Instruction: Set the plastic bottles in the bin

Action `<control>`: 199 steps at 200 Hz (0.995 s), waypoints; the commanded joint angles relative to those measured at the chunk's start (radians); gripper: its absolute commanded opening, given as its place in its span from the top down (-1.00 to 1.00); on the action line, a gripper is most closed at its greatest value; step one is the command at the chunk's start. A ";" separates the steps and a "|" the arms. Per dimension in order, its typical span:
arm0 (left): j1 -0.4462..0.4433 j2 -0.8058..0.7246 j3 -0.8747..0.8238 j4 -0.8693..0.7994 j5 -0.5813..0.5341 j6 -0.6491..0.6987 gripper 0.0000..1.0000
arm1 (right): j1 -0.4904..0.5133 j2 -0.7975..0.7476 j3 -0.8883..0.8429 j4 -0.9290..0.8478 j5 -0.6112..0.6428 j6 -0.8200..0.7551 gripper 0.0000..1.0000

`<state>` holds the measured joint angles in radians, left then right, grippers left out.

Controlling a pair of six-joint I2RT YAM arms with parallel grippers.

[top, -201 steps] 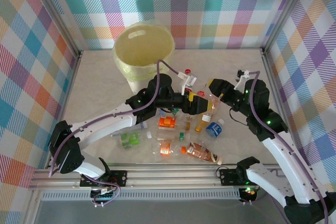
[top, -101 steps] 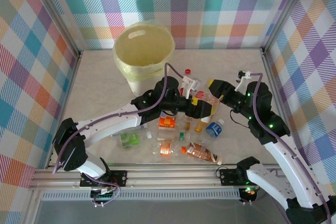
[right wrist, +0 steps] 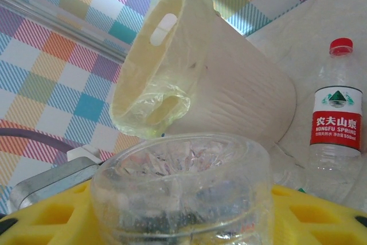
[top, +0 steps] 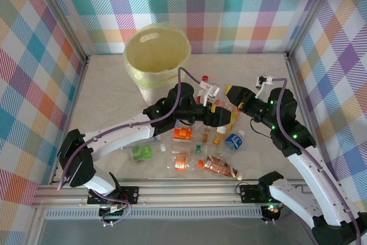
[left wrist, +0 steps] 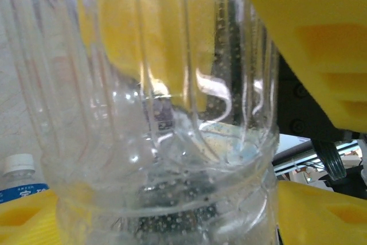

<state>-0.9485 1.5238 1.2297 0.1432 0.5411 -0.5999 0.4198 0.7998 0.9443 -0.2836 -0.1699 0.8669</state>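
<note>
- Near the bin's (top: 136,76) right side, the left arm (top: 126,133) reaches high across, left gripper (top: 221,116) straddling a clear bottle (left wrist: 166,142); whether it grips, I cannot tell.
- Right arm (top: 298,142) bends inward, right gripper (top: 232,97) clenched on the same bottle.

The table (top: 109,101) is taken whole from above and behind its near edge, the top view being tilted down toward the far edge, where the bin (top: 156,55) stands left of centre. Each wrist camera is held hard against a clear bottle (left wrist: 172,142); the right one is set high and faced over it toward the bin. The bin and the red-capped bottle (right wrist: 338,119) beside it are shared by the top and right wrist views.
</note>
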 commanded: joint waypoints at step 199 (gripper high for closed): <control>0.103 -0.162 0.102 -0.337 -0.109 0.114 -0.07 | 0.005 -0.194 -0.013 -0.076 -0.052 -0.209 -1.00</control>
<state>-0.8833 1.4086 1.2663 -0.0692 0.4652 -0.5568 0.4206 0.6491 0.9367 -0.3157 -0.1898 0.7692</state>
